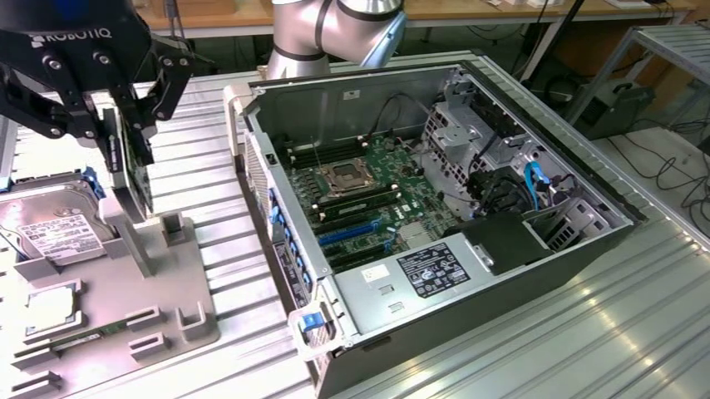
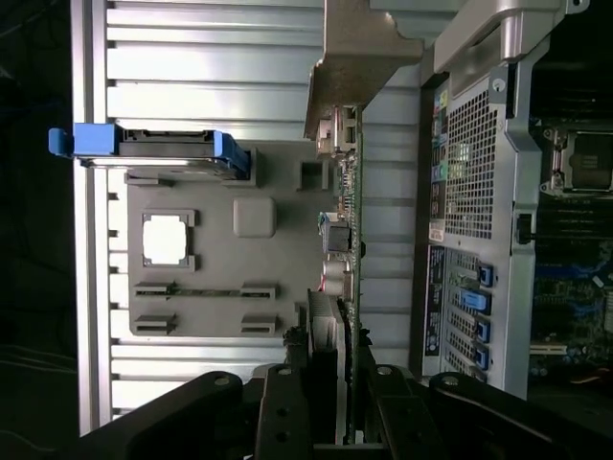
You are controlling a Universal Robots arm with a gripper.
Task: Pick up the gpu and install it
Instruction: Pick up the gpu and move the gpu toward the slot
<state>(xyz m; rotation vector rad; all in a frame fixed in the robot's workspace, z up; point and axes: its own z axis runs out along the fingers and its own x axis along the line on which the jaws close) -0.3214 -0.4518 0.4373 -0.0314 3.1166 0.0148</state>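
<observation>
The gpu [image 1: 131, 189] is a thin dark card held upright on edge at the exterior view's left, just above the grey fixture tray [image 1: 122, 307]. My gripper [image 1: 125, 143] is shut on its upper part, one finger on each face. In the wrist view the gpu [image 2: 351, 240] is edge-on, with its silver bracket [image 2: 359, 57] at the end far from my gripper [image 2: 335, 379]. Its lower edge stands over the tray's slotted post [image 1: 142, 249]; I cannot tell whether they touch.
The open computer case [image 1: 577, 241] lies at the exterior view's right, its motherboard [image 1: 367, 208] and blue slots [image 1: 344, 234] exposed. The tray also holds a hard drive [image 1: 56, 229] in a blue carrier, a square chip [image 1: 50, 309] and a memory stick [image 1: 95, 334]. All stand on a ribbed metal table [image 1: 621, 332].
</observation>
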